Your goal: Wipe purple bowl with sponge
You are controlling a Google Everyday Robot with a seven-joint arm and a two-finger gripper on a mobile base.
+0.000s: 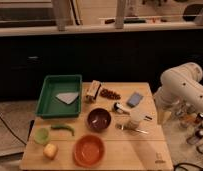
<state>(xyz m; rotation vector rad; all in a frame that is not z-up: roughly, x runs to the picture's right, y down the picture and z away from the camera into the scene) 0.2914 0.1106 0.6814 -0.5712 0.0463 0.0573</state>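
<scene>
The single camera view looks down on a wooden table [140, 152] with the robot's white arm [182, 85] curving in over its right edge.

The purple bowl [99, 119] sits upright near the middle of the table, its glossy inside showing nothing in it. The sponge [135, 99] lies flat on the table toward the far right corner, apart from the bowl and touching nothing I can make out. The tool [136, 120] hangs well above the table to the right of the bowl, between the bowl and the right edge and on the near side of the sponge. Whether it is wide or narrow I cannot tell, and nothing shows in its hold.

Around them: a green tray [45, 102] at the far left corner with a grey cloth [68, 97] inside, an orange bowl [89, 149] at the near edge, a green cup [41, 135] by the left edge, and a thin metal utensil [132, 130] lying just right of the bowl.

As for progress, the task looks barely begun. The sponge rests on the table and not in the tool, so the pick-up is not yet done, and no wiping can be credited. What is left, by my reading, is nearly everything — reach toward the far edge for the sponge, close on it, carry it left to the purple bowl and rub the inside. The tool is nearer the sponge than the bowl, so the first reach should be a short one.
</scene>
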